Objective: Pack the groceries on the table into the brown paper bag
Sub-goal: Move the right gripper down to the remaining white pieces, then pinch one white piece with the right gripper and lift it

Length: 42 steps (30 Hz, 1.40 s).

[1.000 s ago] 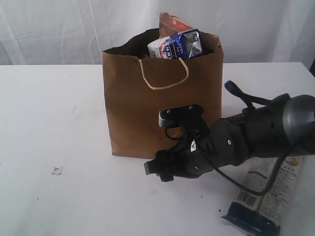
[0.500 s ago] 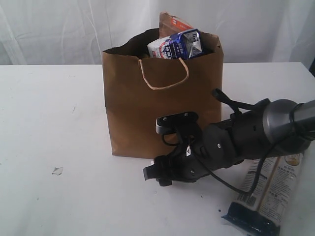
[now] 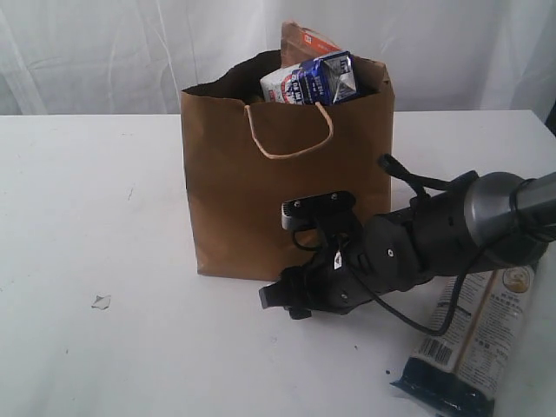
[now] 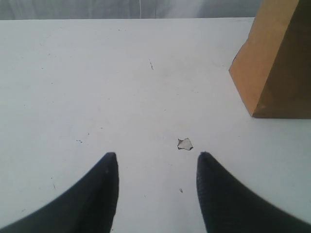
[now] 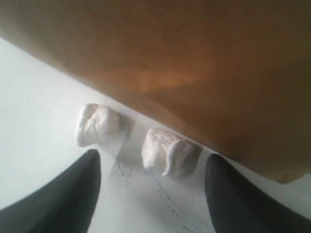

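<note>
The brown paper bag (image 3: pixel 287 174) stands upright mid-table. A blue-white carton (image 3: pixel 317 78) and the kraft pouch with orange label (image 3: pixel 304 39) poke out of its top. The long dark noodle packet (image 3: pixel 473 334) lies on the table (image 3: pixel 95 200) at the front right. My right gripper (image 3: pixel 271 297) hangs low at the bag's front foot, open and empty (image 5: pixel 153 158), facing the bag's wall (image 5: pixel 194 58). My left gripper (image 4: pixel 155 156) is open over bare tabletop, outside the exterior view. Can, bottle and jar are not visible.
Two small white crumpled lumps (image 5: pixel 97 124) (image 5: pixel 170 151) lie against the bag's base just beyond the right fingertips. A small white scrap (image 3: pixel 101 301) (image 4: pixel 184 143) lies front left. The bag's corner (image 4: pixel 277 63) stands beside the left gripper. White curtain behind.
The right arm has sunk lower along the table. Its gripper dipped slightly left and came back, staying at the bag's front foot. Bag and packet have not moved.
</note>
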Each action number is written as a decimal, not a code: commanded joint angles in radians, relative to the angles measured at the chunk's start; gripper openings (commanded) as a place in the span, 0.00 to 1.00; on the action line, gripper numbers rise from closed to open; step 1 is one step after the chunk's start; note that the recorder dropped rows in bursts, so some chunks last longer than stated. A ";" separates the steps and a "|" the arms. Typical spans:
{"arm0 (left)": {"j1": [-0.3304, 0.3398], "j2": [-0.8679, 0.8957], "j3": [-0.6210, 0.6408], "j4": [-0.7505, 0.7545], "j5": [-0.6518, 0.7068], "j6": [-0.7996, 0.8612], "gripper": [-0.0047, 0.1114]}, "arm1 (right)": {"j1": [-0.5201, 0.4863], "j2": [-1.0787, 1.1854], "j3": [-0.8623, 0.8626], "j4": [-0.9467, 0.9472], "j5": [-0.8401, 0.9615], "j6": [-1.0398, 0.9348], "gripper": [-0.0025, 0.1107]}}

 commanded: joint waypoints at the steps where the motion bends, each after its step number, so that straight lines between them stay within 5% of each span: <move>1: 0.003 -0.004 0.003 -0.007 0.005 0.003 0.50 | -0.011 0.004 -0.003 -0.009 -0.009 -0.008 0.50; 7: 0.003 -0.004 0.003 -0.007 0.005 0.003 0.50 | -0.011 0.004 -0.003 -0.009 -0.017 -0.008 0.47; 22: 0.003 -0.004 0.003 -0.007 0.005 0.003 0.50 | -0.011 0.004 -0.003 -0.009 -0.013 -0.008 0.02; 42: 0.003 -0.004 0.003 -0.007 0.005 0.003 0.50 | -0.011 -0.224 0.153 -0.008 0.046 -0.008 0.02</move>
